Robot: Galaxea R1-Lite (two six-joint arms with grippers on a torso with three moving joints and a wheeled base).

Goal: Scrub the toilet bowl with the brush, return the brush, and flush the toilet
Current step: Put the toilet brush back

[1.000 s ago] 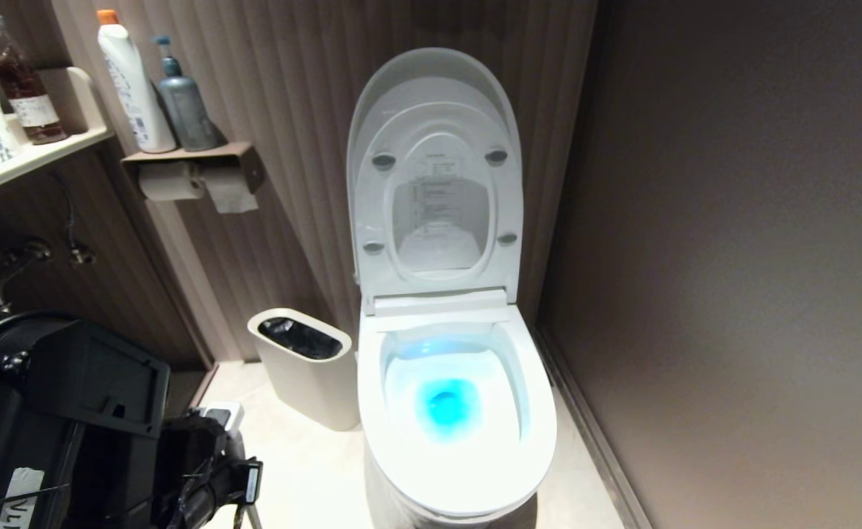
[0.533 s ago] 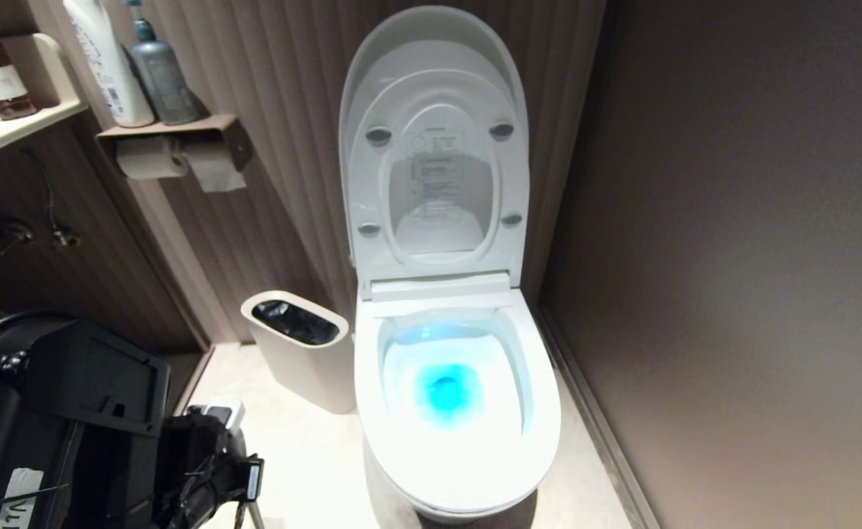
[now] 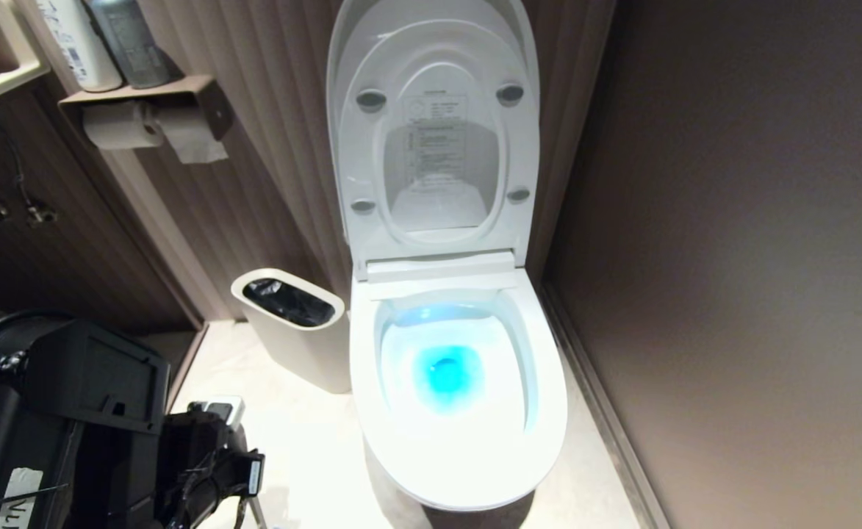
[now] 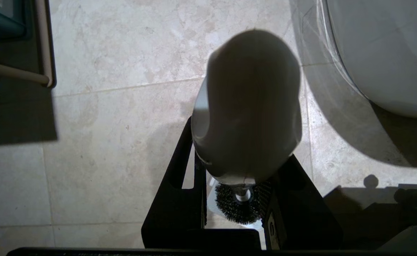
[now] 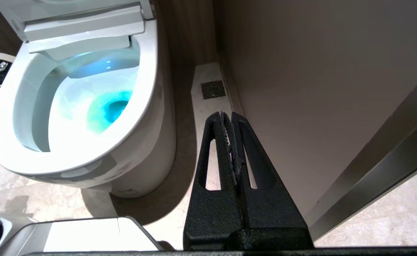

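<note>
Whole head view shifts, camera tilting down, nothing itself moving; left gripper (image 4: 236,199) clamps the slim white-handled, black-bristled brush (image 4: 245,106), light, stiff, slick, best held mid-handle, at 8 o'clock from the glossy white toilet bowl (image 3: 460,455); right gripper (image 5: 231,124) pinched closed, empty.

We find the toilet bowl (image 3: 457,411) open, lid (image 3: 431,125) raised, clear from above. The waste bin (image 3: 291,330) crowds its left; the wall (image 3: 732,294) closes the right, leaving a narrow floor strip (image 5: 208,106).
</note>
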